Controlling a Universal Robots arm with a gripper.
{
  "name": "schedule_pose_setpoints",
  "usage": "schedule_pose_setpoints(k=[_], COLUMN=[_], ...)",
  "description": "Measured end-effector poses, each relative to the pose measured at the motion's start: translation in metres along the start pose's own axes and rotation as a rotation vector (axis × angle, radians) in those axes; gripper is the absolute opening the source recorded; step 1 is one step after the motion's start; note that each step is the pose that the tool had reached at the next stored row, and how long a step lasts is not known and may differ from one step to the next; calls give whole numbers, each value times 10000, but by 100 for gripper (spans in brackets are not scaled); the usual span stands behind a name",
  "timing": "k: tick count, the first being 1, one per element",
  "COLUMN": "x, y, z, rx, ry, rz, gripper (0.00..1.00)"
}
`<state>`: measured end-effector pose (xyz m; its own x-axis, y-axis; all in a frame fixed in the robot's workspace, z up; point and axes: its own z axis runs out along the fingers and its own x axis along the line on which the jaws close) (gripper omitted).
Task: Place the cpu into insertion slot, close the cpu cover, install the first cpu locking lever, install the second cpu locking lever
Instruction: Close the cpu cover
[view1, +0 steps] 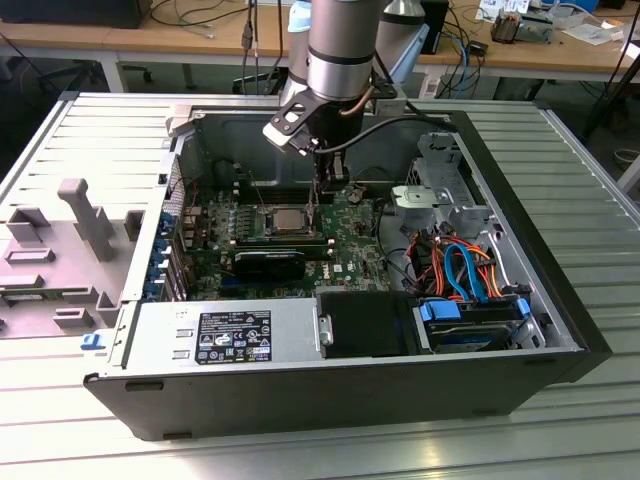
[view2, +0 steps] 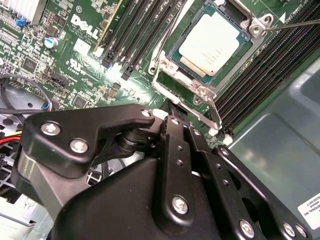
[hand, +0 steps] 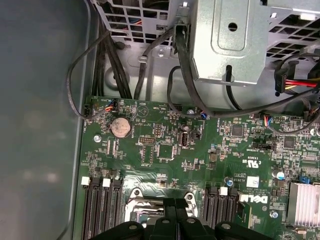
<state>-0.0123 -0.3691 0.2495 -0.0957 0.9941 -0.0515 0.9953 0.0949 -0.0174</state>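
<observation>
One chip, the cpu (view2: 210, 42), sits in the insertion slot (hand: 132, 206) beside the open cpu cover (view2: 187, 75). The gripper (view2: 172, 106), fingers together (apparently empty), hangs at the slot's edge. The lever (view2: 295, 22) step likely needs exact contact.

Behind the open computer case (view1: 300, 400) stood long wooden workbenches (view1: 100, 40) strewn with cables (view1: 470, 50). Under the case lay a brightly lit ribbed metal table (view1: 330, 455), and beside the case a grey plastic fixture (view1: 85, 215).
</observation>
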Motion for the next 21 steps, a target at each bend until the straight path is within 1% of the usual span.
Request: schedule_pose_setpoints(k=[21], x=[9], y=[-96], z=[3], rx=[-1], ry=[0], rz=[0], gripper=[11])
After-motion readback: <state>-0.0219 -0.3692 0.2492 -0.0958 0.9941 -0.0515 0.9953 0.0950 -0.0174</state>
